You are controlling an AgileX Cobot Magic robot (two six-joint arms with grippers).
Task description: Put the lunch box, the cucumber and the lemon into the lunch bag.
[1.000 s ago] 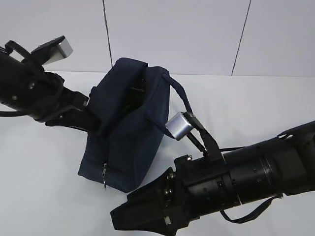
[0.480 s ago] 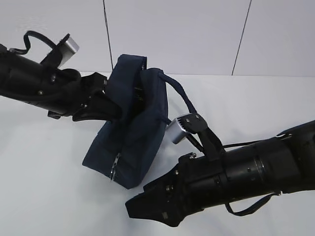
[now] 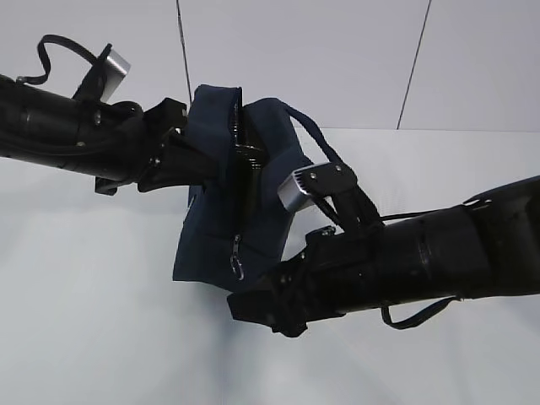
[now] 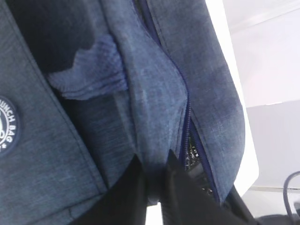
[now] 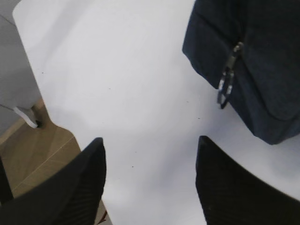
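Lunch bag held up by its fabric, tilted on the white table; food items not in sight.

The left gripper (image 4: pixel 157 187) is clenched on a fold of the navy lunch bag (image 3: pixel 253 202) beside the zipper track, probably to hold the mouth up and steady for loading. In the exterior view the bag leans, its lower corner near the table (image 3: pixel 84 321), one strap running from the top down its right side. The ring pull (image 5: pixel 226 86) hangs at the side seam. The right gripper (image 5: pixel 150 183) hovers low over bare table just beside the bag's bottom corner, jaws spread and grasping nothing, likely free to support the base or fetch an item. Lunch box, cucumber and lemon show in no view; whether any lie inside the bag cannot be told.
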